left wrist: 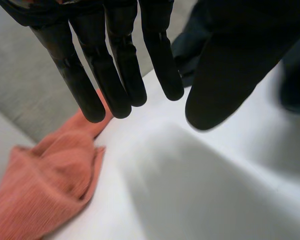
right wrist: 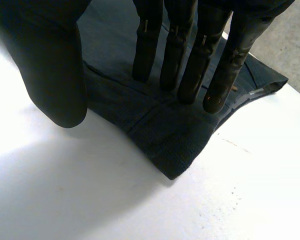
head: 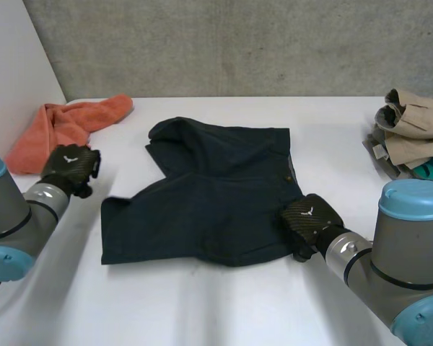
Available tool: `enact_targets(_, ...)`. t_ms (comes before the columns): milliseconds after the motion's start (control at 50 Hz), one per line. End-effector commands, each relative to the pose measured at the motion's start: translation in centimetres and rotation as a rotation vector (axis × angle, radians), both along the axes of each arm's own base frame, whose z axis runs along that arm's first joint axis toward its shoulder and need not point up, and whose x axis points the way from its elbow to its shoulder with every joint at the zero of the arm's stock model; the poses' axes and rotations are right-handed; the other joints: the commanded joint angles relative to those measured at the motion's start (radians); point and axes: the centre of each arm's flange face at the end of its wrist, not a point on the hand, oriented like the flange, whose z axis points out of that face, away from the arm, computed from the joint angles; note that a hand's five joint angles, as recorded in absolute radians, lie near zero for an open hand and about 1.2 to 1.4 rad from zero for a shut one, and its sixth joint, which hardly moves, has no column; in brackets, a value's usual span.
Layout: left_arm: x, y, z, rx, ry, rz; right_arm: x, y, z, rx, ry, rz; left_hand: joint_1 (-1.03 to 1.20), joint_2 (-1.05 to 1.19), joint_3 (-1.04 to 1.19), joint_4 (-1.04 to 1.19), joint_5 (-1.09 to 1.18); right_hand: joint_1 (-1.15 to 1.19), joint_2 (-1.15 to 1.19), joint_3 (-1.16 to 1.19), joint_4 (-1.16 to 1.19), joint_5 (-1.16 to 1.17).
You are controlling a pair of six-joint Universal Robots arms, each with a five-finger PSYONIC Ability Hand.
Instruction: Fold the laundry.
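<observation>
Dark-blue garment [head: 216, 194], partly folded, lies flat at the centre of the white table [head: 202, 303], with one leg section reaching toward the left. Right hand [head: 310, 220] is positioned at the garment's near right corner. In the right wrist view its fingers [right wrist: 180, 50] are straight and slightly apart, with their tips set down on the cloth [right wrist: 175, 140] just inside the corner. The thumb stands clear of them over bare table beside the cloth edge, and nothing is pinched. Left hand [head: 71, 167] is off the garment at the left, between it and an orange towel [head: 65, 126] bunched at the far left. Its fingers [left wrist: 115, 65] are straight, close together and hold nothing. A pile of beige and teal clothes [head: 415, 133] sits at the far right edge.
</observation>
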Motion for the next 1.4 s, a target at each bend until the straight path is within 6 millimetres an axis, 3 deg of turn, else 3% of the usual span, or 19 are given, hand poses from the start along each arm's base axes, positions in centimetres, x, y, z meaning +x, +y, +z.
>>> enact_targets(20,-0.5,0.7,-0.7,0.039,0.042,-0.032,0.0,0.0,-0.2,0.006,0.004,0.0,-0.055,-0.068,-0.073,-0.073,-0.074,0.21,0.109,0.107,0.111,0.135)
enact_targets(160,-2.6,3.6,-0.1,0.052,0.06,-0.203,0.0,0.0,-0.1,0.004,0.003,-0.002,-0.14,-0.154,-0.158,-0.158,-0.159,0.21,0.109,0.107,0.111,0.135)
enact_targets(280,-3.3,4.8,-0.5,0.077,0.067,-0.286,-0.1,-0.1,-0.1,0.003,0.003,-0.003,-0.14,-0.154,-0.158,-0.158,-0.159,0.207,0.106,0.104,0.108,0.132)
enact_targets(580,-3.4,4.4,-2.1,0.055,-0.068,-0.327,-0.1,0.1,-0.2,0.008,0.004,-0.004,-0.152,-0.165,-0.17,-0.17,-0.171,0.204,0.103,0.101,0.105,0.13)
enact_targets(960,-3.6,3.6,-2.8,0.054,-0.083,-0.333,-0.1,0.1,-0.2,0.008,0.005,-0.005,-0.117,-0.13,-0.135,-0.135,-0.135,0.204,0.103,0.101,0.105,0.129)
enact_targets(1220,-4.5,2.9,-3.3,0.044,-0.083,-0.355,-0.1,0.1,-0.2,0.007,0.005,-0.006,0.106,0.093,0.088,0.088,0.087,0.201,0.101,0.098,0.102,0.127)
enact_targets(1400,-4.4,1.9,-2.8,0.021,-0.078,-0.329,-0.1,0.1,-0.2,0.009,0.006,-0.006,0.558,0.544,0.54,0.54,0.539,0.201,0.1,0.098,0.102,0.127)
